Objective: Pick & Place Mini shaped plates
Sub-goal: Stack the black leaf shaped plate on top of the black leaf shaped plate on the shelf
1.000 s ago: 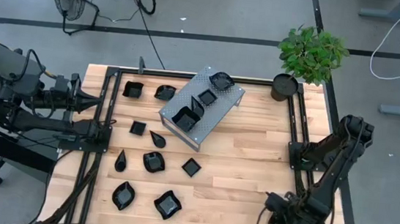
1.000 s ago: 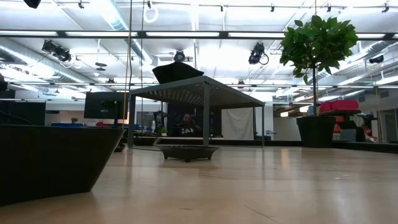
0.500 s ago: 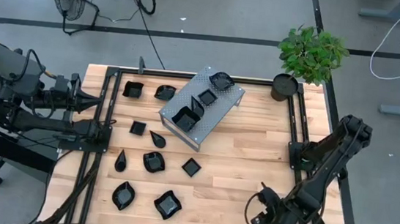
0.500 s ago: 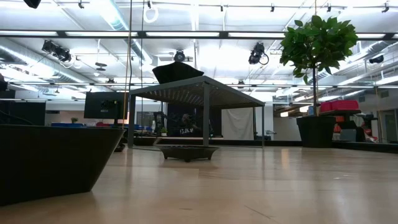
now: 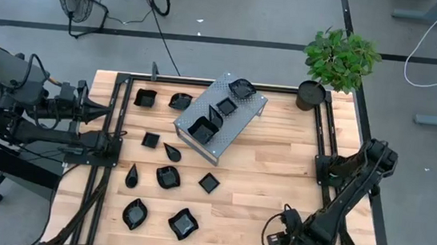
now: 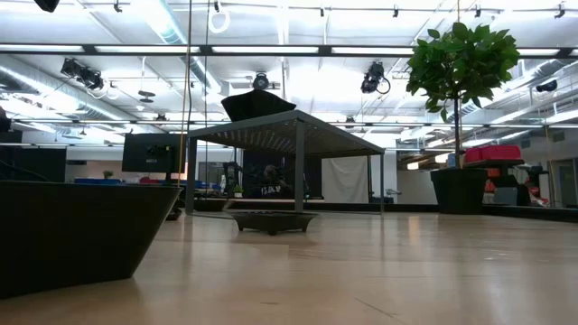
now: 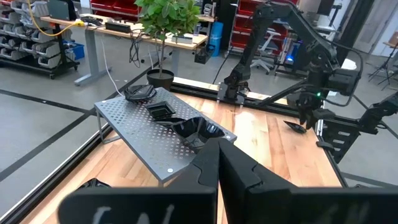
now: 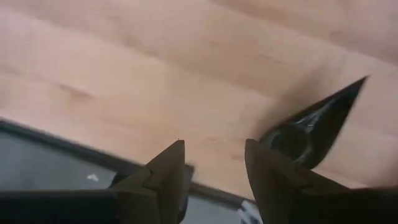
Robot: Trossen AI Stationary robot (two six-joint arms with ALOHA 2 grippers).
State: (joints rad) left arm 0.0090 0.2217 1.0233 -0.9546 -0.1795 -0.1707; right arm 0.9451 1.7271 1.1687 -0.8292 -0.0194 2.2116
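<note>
- Motion first: over the last second my right gripper [image 5: 281, 243] has swung along the table's near edge, from about 4 o'clock on the light wooden table [image 5: 278, 168] toward 5 o'clock, taking 12 as the far edge in the overhead view.
- Its two dark fingers stand well apart with bare wood between them, so nothing is clamped.
- That sweep brings one glossy black teardrop-shaped mini plate [image 8: 311, 127] just beside one finger of the right gripper [image 8: 214, 144], outside the gap rather than in it.
- I cannot tell whether finger and plate touch.
- I judge this as the approach to a pick: the plate is found but not yet lined up between the fingers.
- The plate lies flat near the table's near edge, under my arm in the overhead view.
- Its long axis runs from the rounded bowl end, nearest my finger, to the sharp tip.
- The tip points away from the gripper and slants off to the side of my reach line.
- My left gripper [image 7: 217, 152] waits off the table's 9 o'clock edge, fingers pressed together and empty.
- The other black mini plates [image 5: 167, 176] have not moved: several lie loose on the 9 o'clock half.
- Four more sit on the grey perforated metal box [image 5: 239, 116] toward 12 o'clock.
</note>
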